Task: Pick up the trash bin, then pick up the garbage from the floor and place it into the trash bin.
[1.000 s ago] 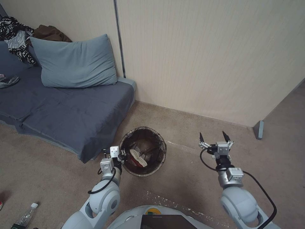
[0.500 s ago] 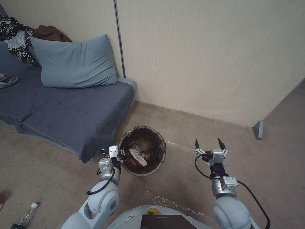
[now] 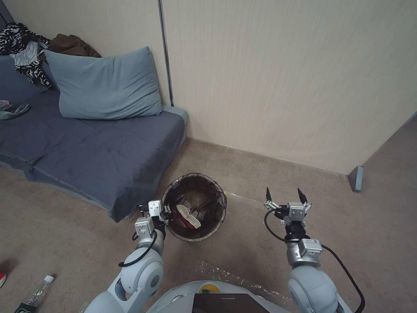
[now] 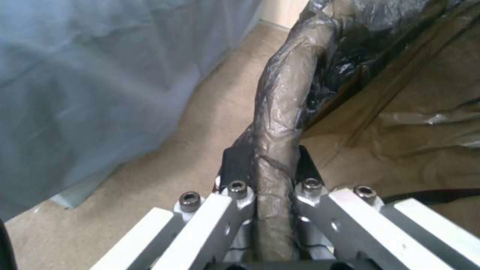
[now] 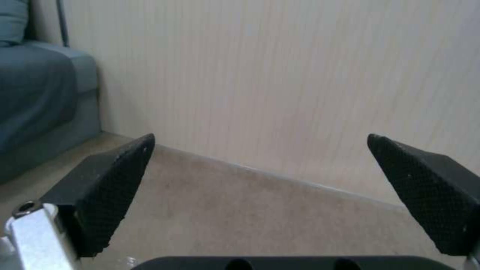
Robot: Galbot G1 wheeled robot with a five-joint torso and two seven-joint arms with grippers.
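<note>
Operator, note one sofa [image 3: 87, 148] with one blue-grey pillow [image 3: 104, 84], set on beige carpet [image 3: 243, 182] against a cream panelled wall [image 3: 282, 78].

One trash bin [image 3: 173, 226] sits just off the sofa's corner, its dark bag wrapped over the rim. Inside you have a red-and-white paper cup [image 3: 187, 216] on top of brownish scraps; the rest cannot be counted.

Your left gripper [image 3: 164, 214] is clamped on the bin's near-left rim; in the left wrist view the bag-covered rim [image 4: 280, 123] runs straight between the two closed fingers [image 4: 235, 165], with the bin's hollow beyond them.

Your right gripper [image 3: 283, 196] hangs over bare carpet, well apart from the bin, its fingers [image 5: 115, 180] spread wide with nothing between them.

One clear bottle [image 3: 37, 293] lies on the carpet, well to the left of the left fingers.
</note>
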